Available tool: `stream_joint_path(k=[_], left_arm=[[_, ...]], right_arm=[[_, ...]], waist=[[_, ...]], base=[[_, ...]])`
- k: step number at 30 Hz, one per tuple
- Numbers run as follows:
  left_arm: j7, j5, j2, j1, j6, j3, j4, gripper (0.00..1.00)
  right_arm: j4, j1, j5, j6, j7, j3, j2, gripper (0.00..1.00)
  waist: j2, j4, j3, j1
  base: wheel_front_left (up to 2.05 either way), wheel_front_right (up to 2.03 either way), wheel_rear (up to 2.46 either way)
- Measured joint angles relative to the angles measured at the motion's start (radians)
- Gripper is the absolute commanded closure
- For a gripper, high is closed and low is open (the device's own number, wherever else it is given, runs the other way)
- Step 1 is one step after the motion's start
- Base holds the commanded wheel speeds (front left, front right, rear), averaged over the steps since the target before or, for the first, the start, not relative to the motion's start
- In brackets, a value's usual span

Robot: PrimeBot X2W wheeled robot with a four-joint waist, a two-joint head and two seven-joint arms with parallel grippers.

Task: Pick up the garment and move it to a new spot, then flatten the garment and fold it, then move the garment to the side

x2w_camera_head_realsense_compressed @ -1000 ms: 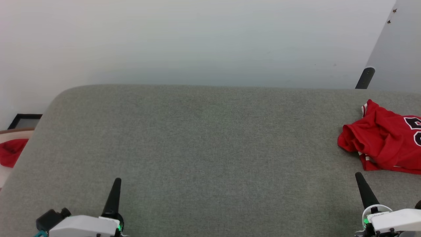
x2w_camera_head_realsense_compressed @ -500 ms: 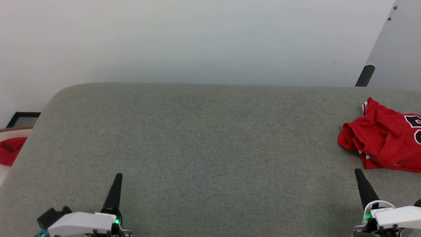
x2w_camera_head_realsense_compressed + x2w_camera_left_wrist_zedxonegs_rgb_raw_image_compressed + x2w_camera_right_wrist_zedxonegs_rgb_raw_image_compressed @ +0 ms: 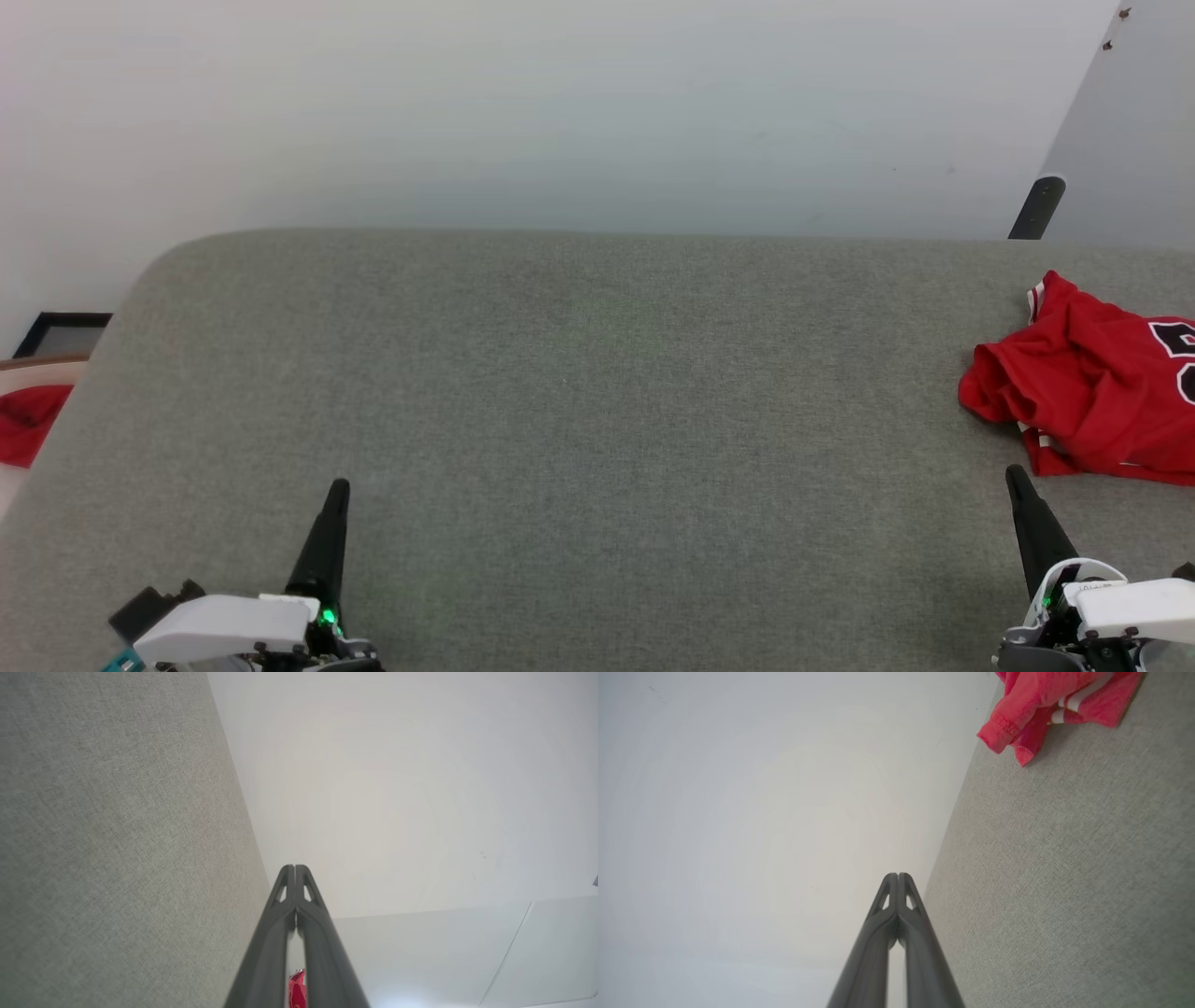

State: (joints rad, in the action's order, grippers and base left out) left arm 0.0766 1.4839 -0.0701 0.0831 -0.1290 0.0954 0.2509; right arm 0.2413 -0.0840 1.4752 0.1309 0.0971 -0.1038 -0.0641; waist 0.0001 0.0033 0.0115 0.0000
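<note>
The garment (image 3: 1088, 397) lies crumpled at the far right of the grey fabric-covered table (image 3: 579, 373), its black-and-white numerals cut off by the picture's edge. The left end effector (image 3: 336, 493) and right end effector (image 3: 1016, 481) are over the near edge, each with fingers pressed together and empty. The right one is near the garment but apart from it.

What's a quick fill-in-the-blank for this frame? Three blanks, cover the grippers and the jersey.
1. The left gripper and right gripper both have their jaws ____.
2. The garment lies crumpled on the grey surface, nearer the ____ gripper.
3. The garment's cloth is mostly ____.
Missing words: shut; right; red.
</note>
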Motion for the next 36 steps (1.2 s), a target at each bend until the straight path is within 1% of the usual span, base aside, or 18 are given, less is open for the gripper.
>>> stream_joint_path(k=[21, 36], left_arm=[[0.038, 0.126, 0.02, 0.02, 0.0, 0.019, -0.005, 1.0], [0.038, 0.127, 0.021, 0.021, 0.0, 0.019, -0.005, 1.0]], right_arm=[[0.004, -0.015, 0.132, 0.0, 0.017, -0.01, 0.012, 1.0], [0.004, -0.024, 0.136, 0.0, 0.017, -0.011, 0.013, 1.0]], waist=[[0.0, -0.003, -0.014, 0.0], [0.0, -0.003, -0.015, 0.0]], base=[[0.0, 0.0, 0.0], [0.0, 0.0, 0.0]])
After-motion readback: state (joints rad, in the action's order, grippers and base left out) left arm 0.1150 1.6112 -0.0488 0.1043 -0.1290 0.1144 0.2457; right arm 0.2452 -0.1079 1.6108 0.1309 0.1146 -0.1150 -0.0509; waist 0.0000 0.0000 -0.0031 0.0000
